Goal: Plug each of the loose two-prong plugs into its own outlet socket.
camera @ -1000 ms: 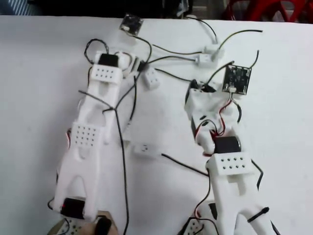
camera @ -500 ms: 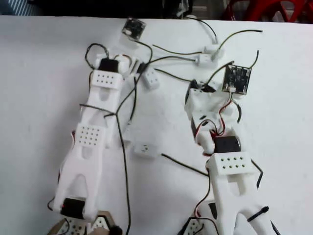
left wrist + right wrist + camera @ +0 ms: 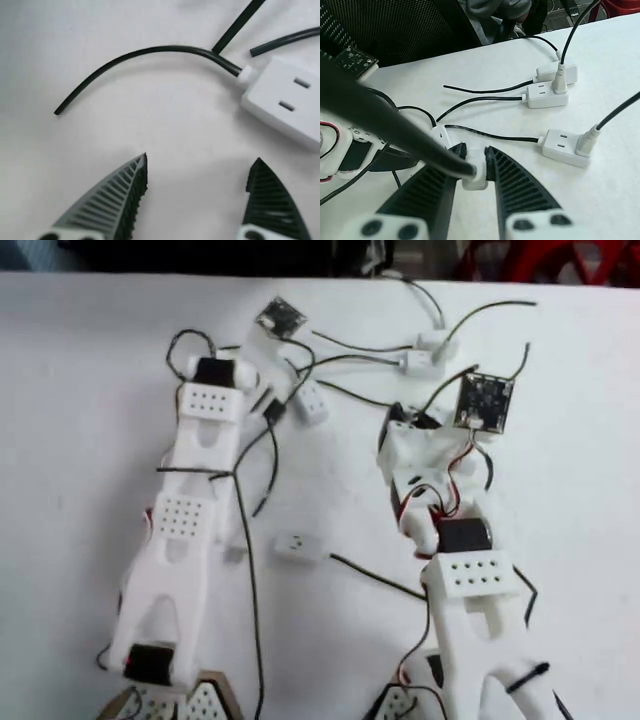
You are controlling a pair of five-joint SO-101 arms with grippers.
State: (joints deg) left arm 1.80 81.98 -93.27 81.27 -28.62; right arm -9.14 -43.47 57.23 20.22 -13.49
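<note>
L claw (image 3: 200, 162) is wide open w/ nothing in it, hovering over the white table (image 3: 150, 75) just beside a white rectangular two-slot outlet socket (image 3: 287, 102) w/ a black cord. R claw (image 3: 475, 150) is nearly closed, pinching a small white plastic plug on a thick black cord (image 3: 476, 176). Beyond it lies a white plastic socket block (image 3: 560, 145) w/ a plug already in.

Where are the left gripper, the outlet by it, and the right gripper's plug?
left gripper (image 3: 200, 161), left wrist view, between fingertips.
outlet (image 3: 285, 100), left wrist view, slotted face.
plug (image 3: 476, 177), right wrist view, its body.
</note>
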